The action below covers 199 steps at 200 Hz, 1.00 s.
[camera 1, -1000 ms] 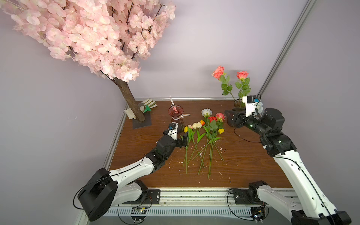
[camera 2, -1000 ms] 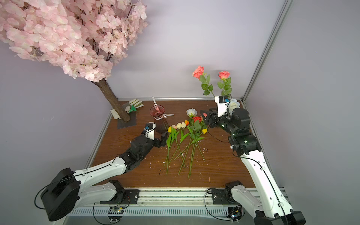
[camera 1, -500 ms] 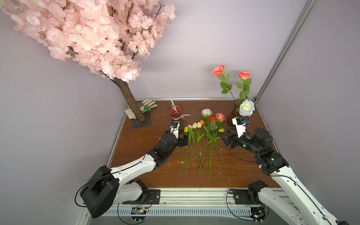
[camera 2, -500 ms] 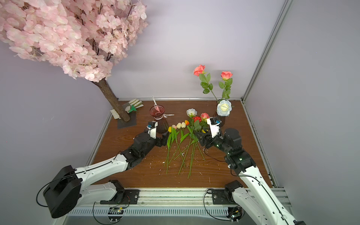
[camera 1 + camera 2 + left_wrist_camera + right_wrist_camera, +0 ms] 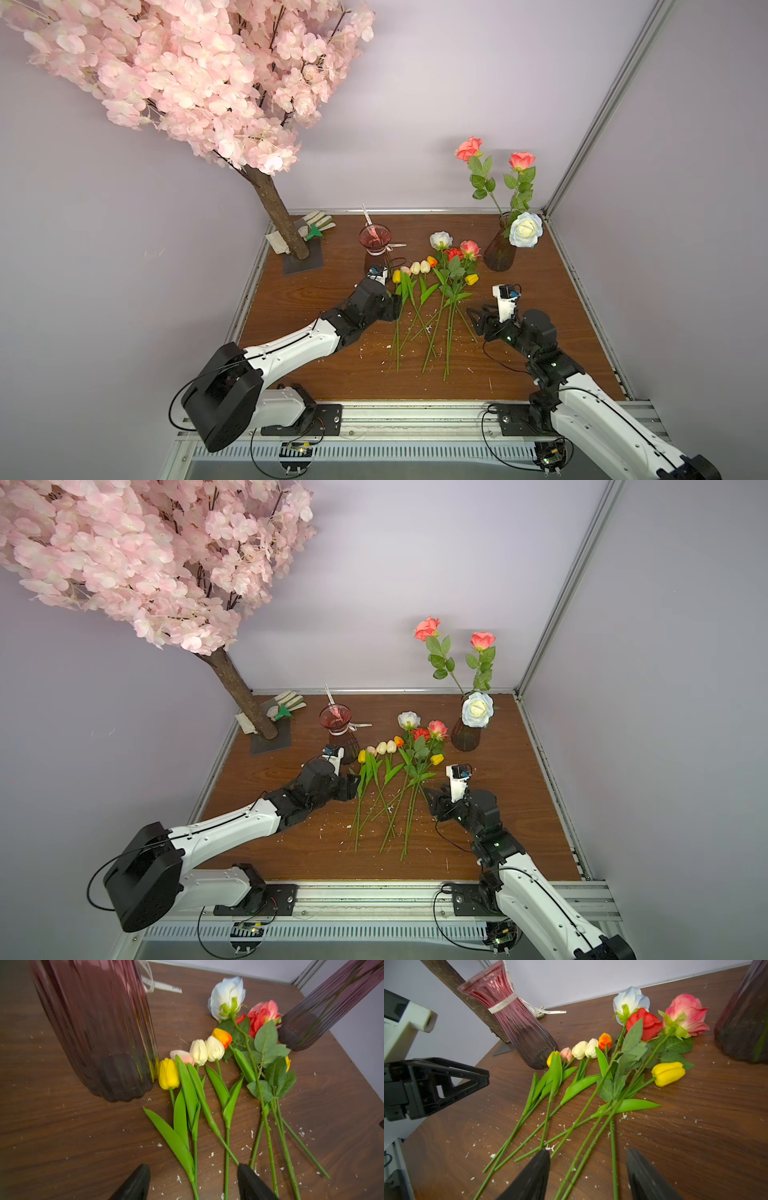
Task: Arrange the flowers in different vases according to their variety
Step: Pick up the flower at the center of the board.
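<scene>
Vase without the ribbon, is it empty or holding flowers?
Holding flowers: two coral-pink roses and a white rose stand in the vase.

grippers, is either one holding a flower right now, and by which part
Nothing is held: left gripper open over tulip stems, right gripper open over rose stems.

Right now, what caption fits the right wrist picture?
Open black fingers near loose green-stemmed tulips and roses, beside a ribbon-tied purple ribbed glass vase.

White arms (image 5: 291,349), black joints (image 5: 224,399), black right claw (image 5: 588,1152) (looping black cables (image 5: 170,409)).
</scene>
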Motion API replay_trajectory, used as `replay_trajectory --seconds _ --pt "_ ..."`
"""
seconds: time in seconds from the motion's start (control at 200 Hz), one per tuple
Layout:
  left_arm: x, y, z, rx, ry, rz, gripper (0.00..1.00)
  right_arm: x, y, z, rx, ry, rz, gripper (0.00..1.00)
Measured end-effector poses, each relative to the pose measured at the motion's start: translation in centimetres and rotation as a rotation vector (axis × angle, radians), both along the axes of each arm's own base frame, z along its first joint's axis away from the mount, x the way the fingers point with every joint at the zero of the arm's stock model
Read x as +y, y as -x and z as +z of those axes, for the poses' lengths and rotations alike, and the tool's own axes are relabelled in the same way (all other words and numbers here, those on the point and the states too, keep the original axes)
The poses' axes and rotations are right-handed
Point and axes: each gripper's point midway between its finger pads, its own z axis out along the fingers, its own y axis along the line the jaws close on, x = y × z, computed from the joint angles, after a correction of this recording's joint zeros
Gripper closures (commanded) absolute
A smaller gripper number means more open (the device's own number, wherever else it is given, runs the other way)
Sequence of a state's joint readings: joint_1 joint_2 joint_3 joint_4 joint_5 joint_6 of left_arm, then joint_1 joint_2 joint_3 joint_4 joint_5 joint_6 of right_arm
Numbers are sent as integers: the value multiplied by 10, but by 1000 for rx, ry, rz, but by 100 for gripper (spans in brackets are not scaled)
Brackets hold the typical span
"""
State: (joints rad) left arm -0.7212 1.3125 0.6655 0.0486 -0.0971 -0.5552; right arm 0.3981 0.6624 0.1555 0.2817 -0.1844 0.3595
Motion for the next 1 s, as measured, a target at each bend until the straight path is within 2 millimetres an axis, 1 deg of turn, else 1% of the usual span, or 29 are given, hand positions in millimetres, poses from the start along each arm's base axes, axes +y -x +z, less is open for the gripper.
replay_trajectory --seconds 0.11,0.245,0.35,0.445,0.555,0.646,0.821,0.996 --pt "-2 4 -19 90 -37 -5 51 -8 2 -10 -32 -4 -40 37" --pt "-3 14 -36 176 -62 -17 57 -17 3 -15 -59 -3 -82 39" --pt "-5 27 -44 220 -87 -32 64 -19 0 -10 -83 -8 -101 39" --pt "-12 39 -46 246 -97 -58 64 -20 -1 -8 -92 -10 -108 39" --pt "-22 51 -47 262 -102 -88 59 -21 -3 -9 -91 -6 -118 40" --pt "-23 57 -49 276 -110 -94 59 -22 -3 -13 -79 1 -123 40" --pt "-24 60 -54 298 -120 -88 64 -22 -4 -18 -61 10 -124 40" --pt "-31 66 -58 311 -115 -100 65 -22 -4 -17 -64 9 -124 40"
